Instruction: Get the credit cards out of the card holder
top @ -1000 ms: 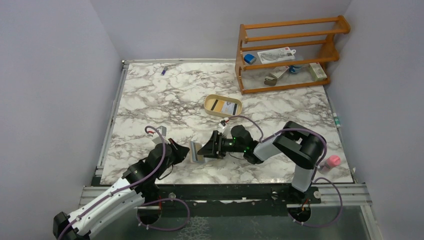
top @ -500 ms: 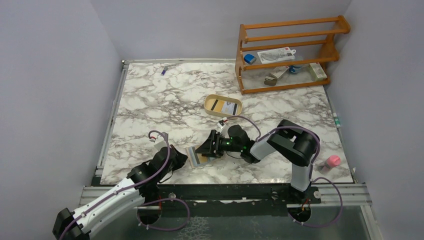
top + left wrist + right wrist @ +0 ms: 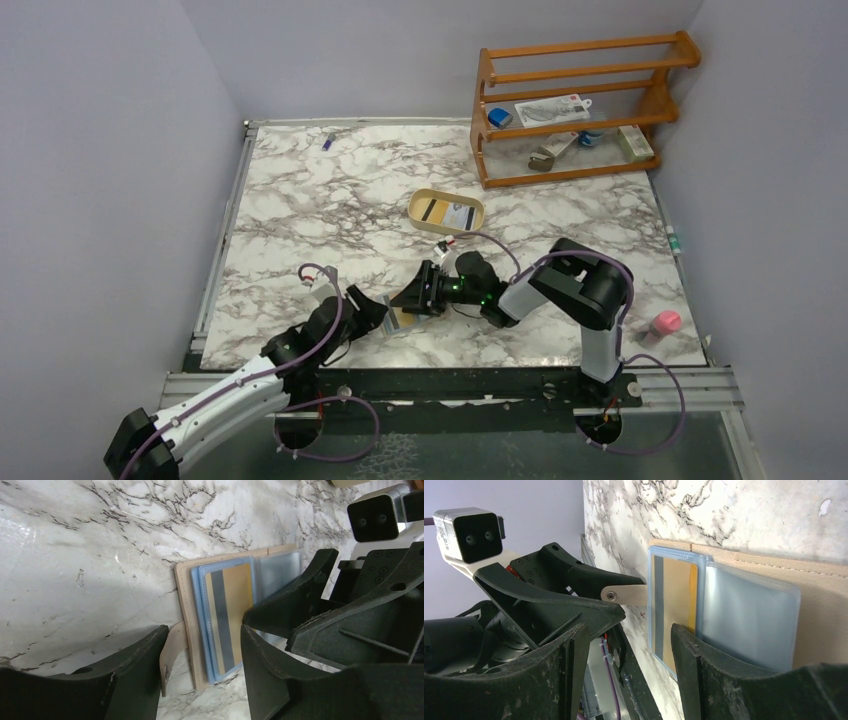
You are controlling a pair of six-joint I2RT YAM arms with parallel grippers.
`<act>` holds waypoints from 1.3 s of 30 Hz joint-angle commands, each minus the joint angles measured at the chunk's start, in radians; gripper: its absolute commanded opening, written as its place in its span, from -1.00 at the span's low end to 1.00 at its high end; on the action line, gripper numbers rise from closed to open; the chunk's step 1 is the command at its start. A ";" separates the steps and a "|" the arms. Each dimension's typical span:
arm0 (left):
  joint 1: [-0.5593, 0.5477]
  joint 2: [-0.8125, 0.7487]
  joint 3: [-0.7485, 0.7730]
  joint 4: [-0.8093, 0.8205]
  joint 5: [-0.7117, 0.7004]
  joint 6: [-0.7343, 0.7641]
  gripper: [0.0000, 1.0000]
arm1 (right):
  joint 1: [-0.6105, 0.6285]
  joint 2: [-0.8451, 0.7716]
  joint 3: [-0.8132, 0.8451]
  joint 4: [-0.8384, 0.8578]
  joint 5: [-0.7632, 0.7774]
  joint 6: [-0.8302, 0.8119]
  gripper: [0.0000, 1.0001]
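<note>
The card holder lies open and flat on the marble table, near its front edge and between the two arms. Its tan inner face points up. Its snap tab sticks out sideways off the edge nearest the left arm.

A pale blue plastic sleeve sits on the tan leather. Inside it is a gold credit card with a dark stripe down its length, fully seated in the pocket. Beside it, towards the right arm, a clear sleeve lies over the other half of the holder.

The left claw hangs low over the tab side with its jaws parted. One finger is just beside the snap tab and the other is over the edge of the gold card, so the claw straddles that side and grips nothing.

The right claw faces it from the far side, also spread wide and holding nothing. One of its fingers reaches over the clear sleeve.

Farther back on the table stands an oval tan tray, well apart from the holder. It holds what look like two loose cards, though they are too small to be sure. A wooden rack stands at the far right corner.
</note>
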 commanded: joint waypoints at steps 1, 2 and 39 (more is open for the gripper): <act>-0.001 0.028 -0.048 -0.008 0.034 -0.010 0.12 | 0.008 0.034 -0.005 -0.023 0.023 -0.013 0.32; -0.002 0.028 -0.050 -0.006 0.038 -0.013 0.06 | 0.007 0.034 -0.005 -0.023 0.022 -0.013 0.32; -0.001 -0.093 -0.019 -0.121 0.030 -0.019 -1.00 | -0.026 -0.076 0.132 -0.352 0.047 -0.418 0.36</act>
